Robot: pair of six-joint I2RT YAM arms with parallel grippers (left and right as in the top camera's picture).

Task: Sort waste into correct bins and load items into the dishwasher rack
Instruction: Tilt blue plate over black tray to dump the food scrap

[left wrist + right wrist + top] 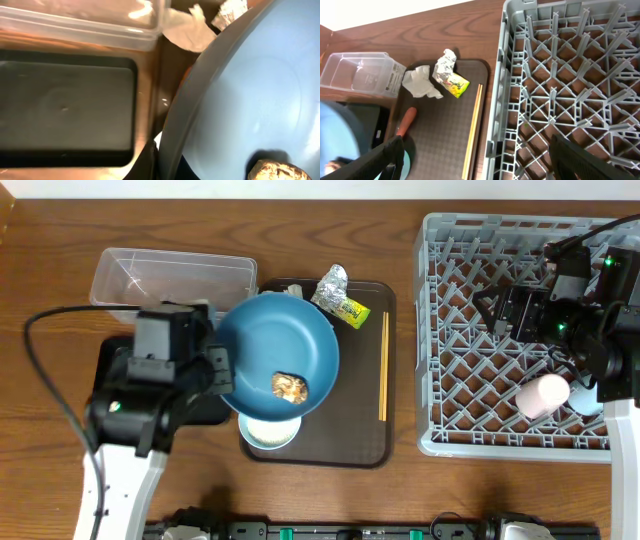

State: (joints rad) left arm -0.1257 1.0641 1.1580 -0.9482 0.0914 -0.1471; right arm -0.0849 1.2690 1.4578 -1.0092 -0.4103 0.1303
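My left gripper point(222, 370) is shut on the rim of the large blue bowl point(285, 345) and holds it tilted over the serving tray. In the left wrist view the gripper point(156, 161) pinches the bowl's point(250, 95) edge. A brown food lump point(291, 387) lies in the bowl. The white bowl point(270, 432) sits under it. Silver foil point(332, 283), a yellow-green wrapper point(352, 311) and chopsticks point(383, 366) lie on the tray. Tissue point(420, 82) and a carrot point(406, 121) show in the right wrist view. My right gripper point(497, 308) is open and empty over the dishwasher rack point(470, 380).
The clear tub point(170, 275) stands at the back left; the black tray point(65, 105) lies in front of it, mostly under my left arm. A pink cup point(543, 395) and a light-blue cup point(585, 402) sit in the rack. The brown serving tray point(360, 430) is in the middle.
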